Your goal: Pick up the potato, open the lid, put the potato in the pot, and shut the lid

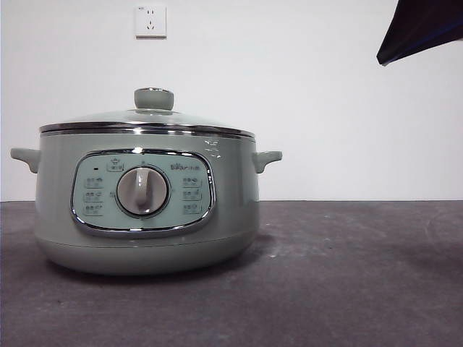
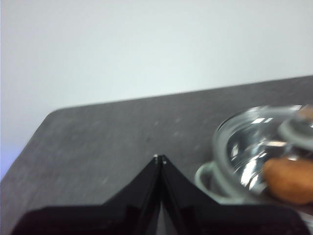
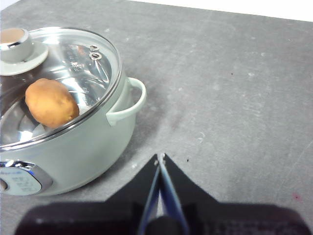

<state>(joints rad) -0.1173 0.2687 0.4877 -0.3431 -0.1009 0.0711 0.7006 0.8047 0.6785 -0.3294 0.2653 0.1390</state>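
The pale green pot [image 1: 145, 217] stands left of centre on the dark table, with the glass lid [image 1: 145, 119] seated on its chrome rim and the green knob [image 1: 153, 98] on top. In the right wrist view the orange-brown potato [image 3: 51, 103] lies inside the pot [image 3: 83, 147], seen through the lid [image 3: 73, 63]. My right gripper [image 3: 160, 156] is shut and empty, above bare table beside the pot's side handle. In the left wrist view my left gripper [image 2: 160, 158] is shut and empty, off to the pot's other side, with the potato [image 2: 291, 180] showing under the lid [image 2: 244, 142].
A black arm tip [image 1: 423, 29] hangs at the top right corner of the front view, well above the table. A white wall socket [image 1: 150, 21] sits on the wall behind the pot. The table's far corner [image 2: 54, 115] shows in the left wrist view.
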